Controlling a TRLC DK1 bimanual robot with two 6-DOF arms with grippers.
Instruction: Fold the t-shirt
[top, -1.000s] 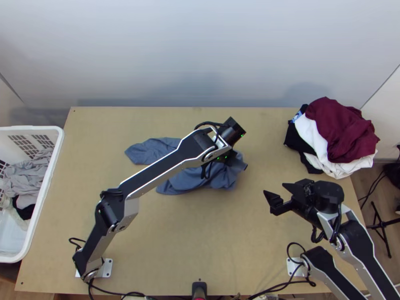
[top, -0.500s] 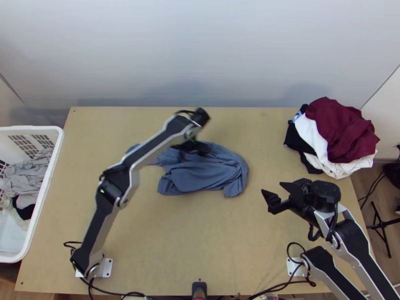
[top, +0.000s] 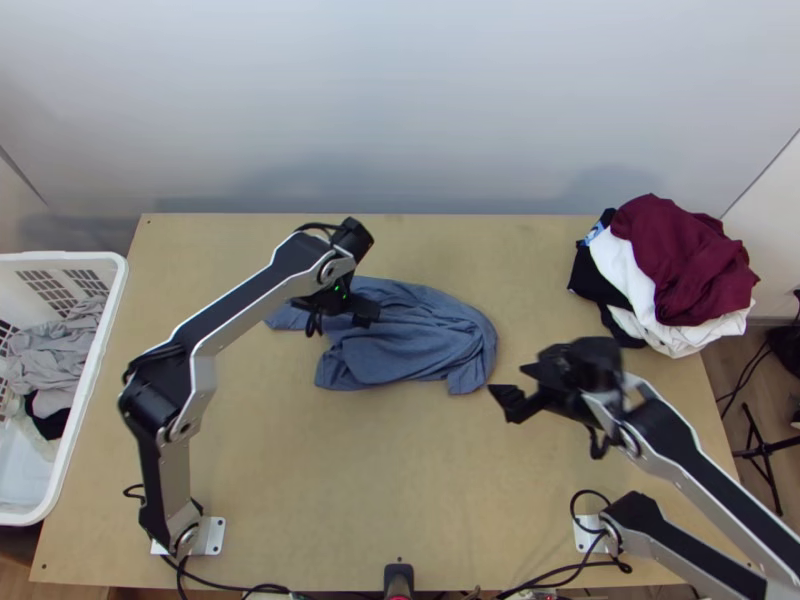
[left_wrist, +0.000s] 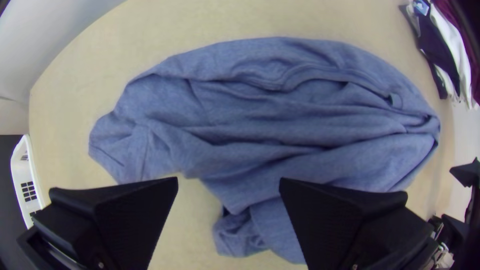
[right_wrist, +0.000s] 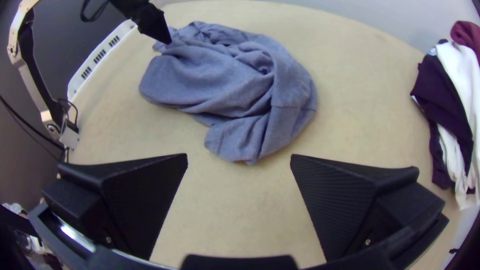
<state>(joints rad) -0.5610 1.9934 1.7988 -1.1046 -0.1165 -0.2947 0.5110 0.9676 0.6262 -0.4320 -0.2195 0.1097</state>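
Currently | t-shirt (top: 420, 345) blue-grey, bunched, creased, mid-frame; its lower-right flap probably a sleeve | left gripper (top: 337, 308), right gripper (top: 507, 379): jaws parted, empty

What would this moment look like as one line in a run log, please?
blue shirt: bunched on table | left gripper: open, above shirt | right gripper: open, beside shirt | folding: not done

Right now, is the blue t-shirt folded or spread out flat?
Neither: the t-shirt lies bunched on the table, with ridges and creases across its middle and uneven, curved edges.
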